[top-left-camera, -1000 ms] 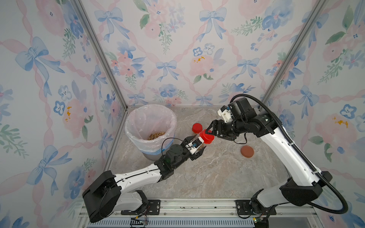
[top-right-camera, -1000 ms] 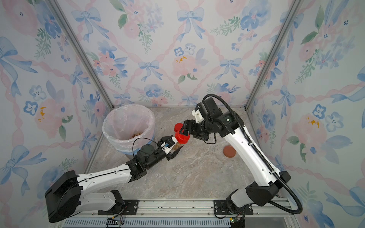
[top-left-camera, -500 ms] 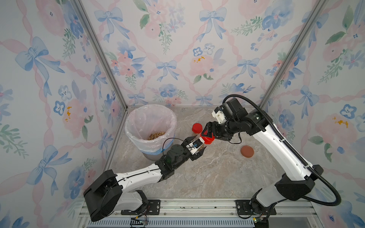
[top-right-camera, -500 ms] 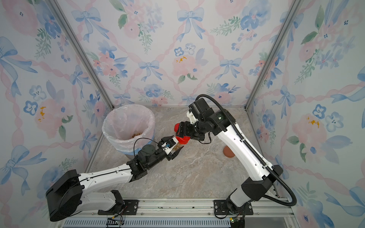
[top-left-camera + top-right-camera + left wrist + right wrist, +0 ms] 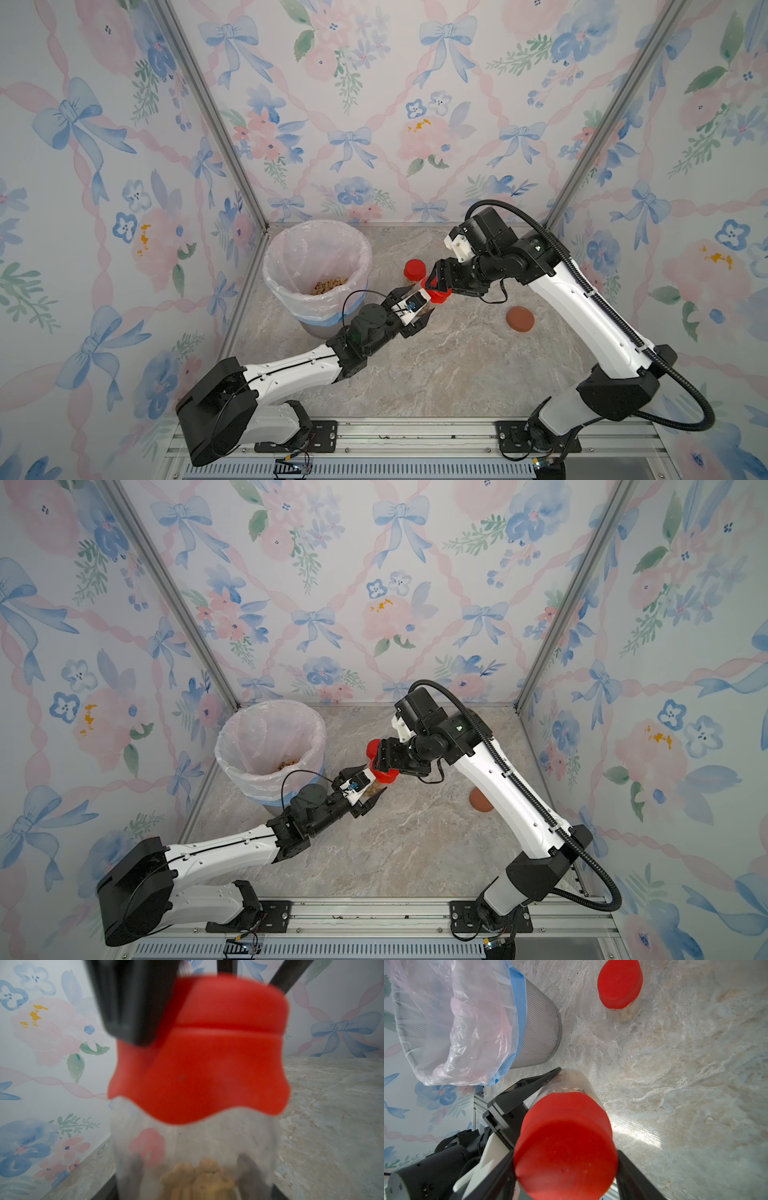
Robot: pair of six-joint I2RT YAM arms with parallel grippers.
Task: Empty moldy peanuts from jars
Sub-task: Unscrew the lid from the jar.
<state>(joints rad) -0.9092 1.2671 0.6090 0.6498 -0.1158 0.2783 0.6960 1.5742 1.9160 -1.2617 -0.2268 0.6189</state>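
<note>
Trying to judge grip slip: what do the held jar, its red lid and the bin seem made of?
Held jar: clear smooth plastic, likely; peanuts show through. Red lid: opaque matte plastic, maybe rubbery, wavy-edged. Bin: fine grey mesh, metal-looking; its liner is thin glossy creased film.

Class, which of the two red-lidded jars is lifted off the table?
The jar in the left gripper, its lid clamped by the right gripper; the other jar stands on the table untouched.

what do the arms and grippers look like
Left arm and right arm: white shells, black joints and bases. Left gripper and right gripper: black fingers, white camera mounts. Ribbed black hose along the right arm; thin black cable looping at the left wrist.
</note>
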